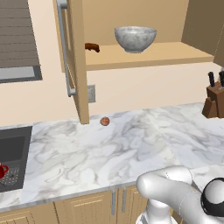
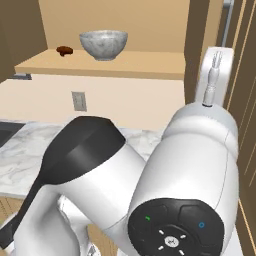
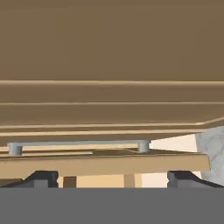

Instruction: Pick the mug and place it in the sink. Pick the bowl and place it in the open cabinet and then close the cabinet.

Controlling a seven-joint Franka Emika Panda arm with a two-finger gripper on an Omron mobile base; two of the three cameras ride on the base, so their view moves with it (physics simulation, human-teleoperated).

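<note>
The grey-white marbled bowl [image 1: 135, 38] [image 2: 103, 44] stands upright on the wooden shelf inside the open cabinet [image 1: 175, 54] [image 2: 115, 67]. The red mug [image 1: 2, 170] sits in the black sink [image 1: 15, 146] at the far left edge. In the hand view my gripper [image 3: 113, 178] is open with nothing between its fingertips [image 3: 41, 177]. It is close to a wooden cabinet door [image 3: 109, 52], and the door's silver bar handle [image 3: 78, 144] runs just beyond the tips. My arm reaches up along the cabinet's right side [image 2: 215, 65].
The left cabinet door [image 1: 78, 65] hangs open over the counter with its bar handle [image 1: 64, 48]. A small brown object [image 1: 92, 47] lies on the shelf left of the bowl. A reddish ball [image 1: 104, 121] rests on the marble counter [image 1: 113, 148]. A knife block [image 1: 214, 98] stands at the right.
</note>
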